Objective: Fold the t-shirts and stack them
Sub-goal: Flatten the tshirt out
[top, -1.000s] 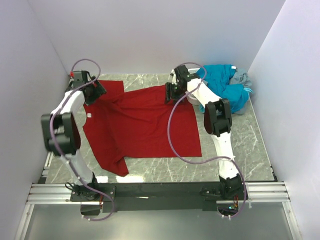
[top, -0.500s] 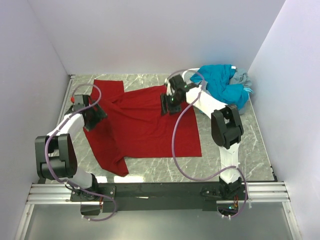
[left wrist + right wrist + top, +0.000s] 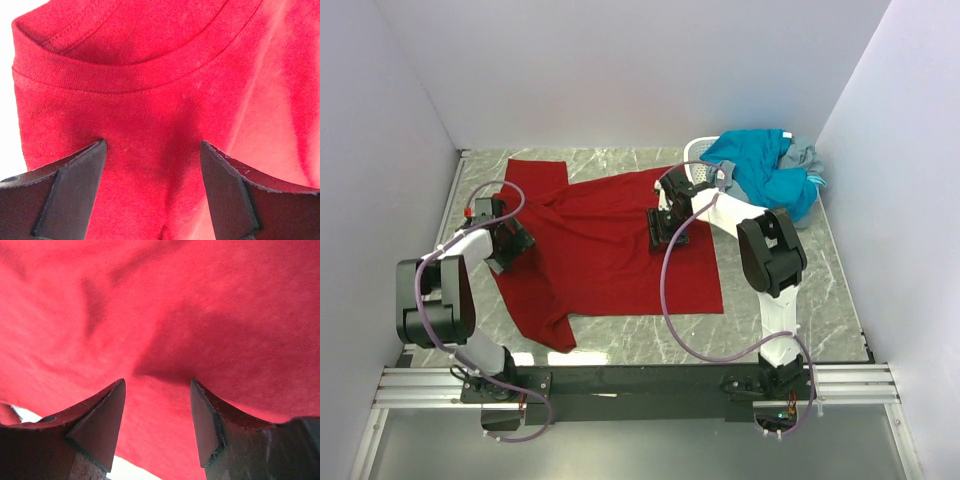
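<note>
The left claw point(image 3: 152, 145) stands wide with nothing between its fingers, hanging low over the dark red t-shirt point(image 3: 210, 100). Its wrist camera shows what the overhead view cannot: the ribbed neckband point(image 3: 125, 70) curving just beyond the fingertips, and a sliver of pale surface past the cloth's left edge. From above, that claw is only a dark block at the shirt's left end, its gap too small to judge.

The right claw point(image 3: 157, 381) is only partly open and also grips nothing. Its own camera fills with creased red cloth and a shadow under the tips, which says little about where it is. The overhead view places it point(image 3: 670, 225) over the far right part of the shirt's body, short of the hem. I cannot tell from either view whether the fingers of either claw press the fabric.

Further out, the overhead view shows the red shirt spread mostly flat on the marbled table point(image 3: 790, 290), neck to the left, one sleeve toward the back wall and the other folded near the front. In the far right corner a teal-blue t-shirt point(image 3: 770, 170) lies bunched with a grey t-shirt point(image 3: 804, 153). A white perforated basket point(image 3: 700, 172) sits just beside that heap.
</note>
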You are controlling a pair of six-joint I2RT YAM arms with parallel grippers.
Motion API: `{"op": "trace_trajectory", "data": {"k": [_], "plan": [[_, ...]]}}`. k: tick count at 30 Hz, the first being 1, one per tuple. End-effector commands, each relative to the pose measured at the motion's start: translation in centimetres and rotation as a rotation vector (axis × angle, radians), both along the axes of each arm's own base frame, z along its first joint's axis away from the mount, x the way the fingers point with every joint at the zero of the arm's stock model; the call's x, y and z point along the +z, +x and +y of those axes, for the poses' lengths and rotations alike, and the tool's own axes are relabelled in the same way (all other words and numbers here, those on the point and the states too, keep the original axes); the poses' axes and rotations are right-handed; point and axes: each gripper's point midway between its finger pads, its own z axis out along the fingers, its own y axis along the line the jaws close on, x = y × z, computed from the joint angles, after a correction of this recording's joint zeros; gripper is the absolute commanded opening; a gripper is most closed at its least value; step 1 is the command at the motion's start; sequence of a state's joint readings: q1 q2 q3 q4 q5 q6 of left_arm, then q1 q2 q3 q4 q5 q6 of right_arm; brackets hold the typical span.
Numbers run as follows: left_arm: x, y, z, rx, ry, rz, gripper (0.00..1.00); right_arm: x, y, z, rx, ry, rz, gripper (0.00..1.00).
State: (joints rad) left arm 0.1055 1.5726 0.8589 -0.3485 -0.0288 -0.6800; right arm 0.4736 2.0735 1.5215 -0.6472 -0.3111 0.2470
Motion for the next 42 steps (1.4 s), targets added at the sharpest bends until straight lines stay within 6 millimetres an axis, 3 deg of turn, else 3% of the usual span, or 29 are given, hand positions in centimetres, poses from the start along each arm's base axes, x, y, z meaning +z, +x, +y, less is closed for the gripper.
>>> {"op": "trace_trajectory", "data": {"k": [1, 6, 11, 19, 24, 28, 29, 31, 32, 36, 40, 42], "plan": [[-1.7, -0.2, 1.0, 0.046, 0.024, 0.057, 0.82, 0.1, 2.2, -0.7, -0.053, -0.018, -0.033, 0.61], [-2.2, 1.6, 1.4, 0.046, 0.034, 0.079, 0.82, -0.3, 3.2, -2.0, -0.099, -0.038, -0.011, 0.61], [-1.1, 4.6, 1.5, 0.044, 0.022, 0.05, 0.82, -0.1, 4.9, -3.0, -0.134, -0.049, -0.009, 0.61], [-0.4, 8.6, 1.3, 0.004, 0.021, 0.025, 0.82, -0.3, 7.3, -3.2, -0.141, -0.05, 0.004, 0.61], [2.2, 11.8, 0.5, -0.063, 0.032, -0.056, 0.82, 0.3, 8.4, -2.8, -0.143, -0.005, 0.011, 0.61], [6.3, 13.5, 0.0, -0.089, 0.042, -0.141, 0.83, 3.5, 9.3, -2.0, -0.12, 0.049, -0.05, 0.61], [8.3, 13.7, 0.0, -0.089, 0.045, -0.186, 0.83, 4.4, 9.4, -1.9, -0.117, 0.062, -0.066, 0.61], [10.4, 13.6, 0.0, -0.086, 0.05, -0.224, 0.84, 6.6, 9.7, -1.7, -0.109, 0.08, -0.11, 0.61], [12.5, 13.4, 0.0, -0.08, 0.055, -0.266, 0.84, 7.5, 9.8, -1.7, -0.107, 0.086, -0.127, 0.62], [16.0, 11.0, 0.5, -0.04, 0.079, -0.32, 0.85, 10.7, 9.4, -2.1, -0.106, 0.095, -0.188, 0.62], [15.2, 6.9, 1.0, 0.02, 0.097, -0.286, 0.85, 11.9, 6.9, -3.1, -0.116, 0.094, -0.192, 0.62], [13.4, 4.0, 1.3, 0.055, 0.107, -0.233, 0.85, 11.6, 5.0, -3.8, -0.123, 0.083, -0.174, 0.62]]}}
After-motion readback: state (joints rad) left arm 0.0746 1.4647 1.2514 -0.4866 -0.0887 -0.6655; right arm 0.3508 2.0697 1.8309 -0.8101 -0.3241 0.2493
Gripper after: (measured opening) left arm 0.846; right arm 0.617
